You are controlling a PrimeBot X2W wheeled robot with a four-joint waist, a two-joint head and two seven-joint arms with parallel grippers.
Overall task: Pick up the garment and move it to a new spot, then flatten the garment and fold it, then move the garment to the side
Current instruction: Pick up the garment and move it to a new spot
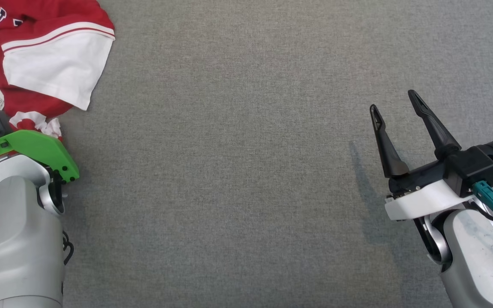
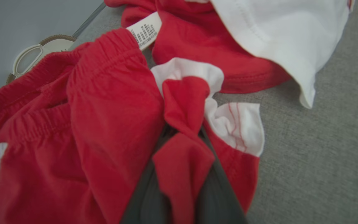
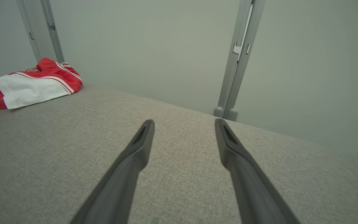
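On my head feed the garment (image 1: 37,64) lies bunched at the far left of the grey cloth surface (image 1: 246,171). It is red, with a white panel (image 1: 54,68) edged in red stripes lying uppermost and dark-edged white lettering at the top corner. The green bracket (image 1: 37,147) of my left arm sits over the garment's near edge and hides the fingers beneath it. On the left wrist feed the left gripper (image 2: 183,129) is clamped on a ridge of red fabric, which stands up between the two dark fingers (image 2: 219,193) beside a white, red-striped hem. A care label (image 2: 144,29) shows further up, next to a gathered red waistband. The right gripper (image 1: 394,100) hangs well apart from the garment, on the right side of the surface, with its jaws spread wide and nothing between them. On the right wrist feed I see bare grey cloth through the gap of the right gripper (image 3: 184,121), the garment (image 3: 33,84) far off to the left, and an upright post (image 3: 239,59) beyond the surface's far edge.
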